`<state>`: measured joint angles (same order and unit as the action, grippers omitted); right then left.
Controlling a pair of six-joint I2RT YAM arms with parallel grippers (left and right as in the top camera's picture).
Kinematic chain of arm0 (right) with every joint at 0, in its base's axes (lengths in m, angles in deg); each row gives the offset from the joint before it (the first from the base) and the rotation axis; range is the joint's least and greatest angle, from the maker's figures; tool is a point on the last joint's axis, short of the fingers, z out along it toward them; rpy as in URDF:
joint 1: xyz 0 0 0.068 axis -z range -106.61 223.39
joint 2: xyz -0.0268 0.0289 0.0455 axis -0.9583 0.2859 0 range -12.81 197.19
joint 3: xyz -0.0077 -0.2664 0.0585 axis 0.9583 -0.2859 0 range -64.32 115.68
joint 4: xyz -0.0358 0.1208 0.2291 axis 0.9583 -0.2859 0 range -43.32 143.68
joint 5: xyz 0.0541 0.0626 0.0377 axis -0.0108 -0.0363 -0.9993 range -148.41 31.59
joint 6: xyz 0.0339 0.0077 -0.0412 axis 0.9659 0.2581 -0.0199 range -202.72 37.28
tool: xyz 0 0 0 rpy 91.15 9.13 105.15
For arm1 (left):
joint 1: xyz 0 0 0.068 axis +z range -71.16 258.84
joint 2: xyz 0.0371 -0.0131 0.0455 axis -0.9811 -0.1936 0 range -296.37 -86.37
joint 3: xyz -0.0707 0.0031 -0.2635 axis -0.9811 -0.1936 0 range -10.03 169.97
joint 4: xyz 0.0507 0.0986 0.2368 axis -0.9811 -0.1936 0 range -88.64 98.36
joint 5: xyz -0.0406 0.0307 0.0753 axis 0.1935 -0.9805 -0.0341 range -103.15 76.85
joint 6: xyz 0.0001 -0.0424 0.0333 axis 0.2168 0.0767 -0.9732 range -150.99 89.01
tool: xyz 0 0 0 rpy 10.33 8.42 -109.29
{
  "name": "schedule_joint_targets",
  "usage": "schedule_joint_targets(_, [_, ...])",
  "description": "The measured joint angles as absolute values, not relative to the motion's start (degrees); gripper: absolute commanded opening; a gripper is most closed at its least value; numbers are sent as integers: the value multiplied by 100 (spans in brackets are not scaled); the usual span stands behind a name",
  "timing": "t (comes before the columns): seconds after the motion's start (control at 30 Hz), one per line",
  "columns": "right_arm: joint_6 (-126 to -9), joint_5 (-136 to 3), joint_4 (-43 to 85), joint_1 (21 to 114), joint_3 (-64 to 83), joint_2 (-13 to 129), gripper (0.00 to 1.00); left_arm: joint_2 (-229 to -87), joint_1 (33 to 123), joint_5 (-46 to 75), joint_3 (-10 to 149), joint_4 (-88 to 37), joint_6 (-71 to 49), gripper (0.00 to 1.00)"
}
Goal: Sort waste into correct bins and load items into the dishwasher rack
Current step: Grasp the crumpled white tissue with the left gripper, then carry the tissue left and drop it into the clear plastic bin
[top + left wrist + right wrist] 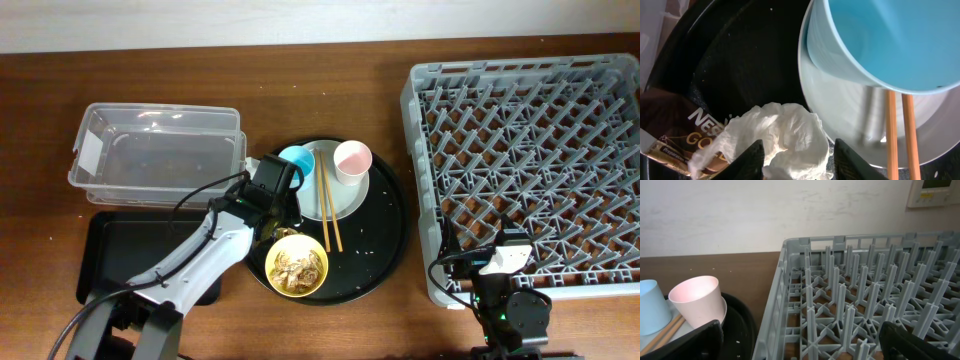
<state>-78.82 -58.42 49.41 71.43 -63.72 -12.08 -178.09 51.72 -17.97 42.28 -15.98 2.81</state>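
Note:
In the left wrist view my left gripper is open, its fingers either side of the crumpled white tissue, which lies on the brown-gold wrapper in the round black tray. Close by are the light-blue cup, the pale plate and the chopsticks. Overhead, the pink cup stands on the plate. The yellow bowl holds brownish food scraps. My right gripper is open and empty over the front-left edge of the grey rack.
The clear tub sits at the back left, with the shallow black tray in front of it. The large round black tray lies between them and the rack. My left arm reaches across the shallow tray.

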Motion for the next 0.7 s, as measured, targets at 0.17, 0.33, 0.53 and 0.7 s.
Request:
schedule_joint_targets(0.17, [-7886,-5842,4941,7143,-6372,-1208,98,-17811,5146,-1810,4187,-1596,250,44])
schedule_joint_targets(0.33, [-7884,-5840,4941,7143,-6372,-1208,98,-17853,5070,-1808,4136,-1495,239,24])
schedule_joint_targets(0.53, [-7882,-5842,4941,7143,-6372,-1208,98,-17864,5065,-1810,4136,-1432,176,9])
schedule_joint_targets(0.7, [-7884,-5842,4941,7143,-6372,-1208,98,-17864,5028,-1810,4136,-1434,170,0])
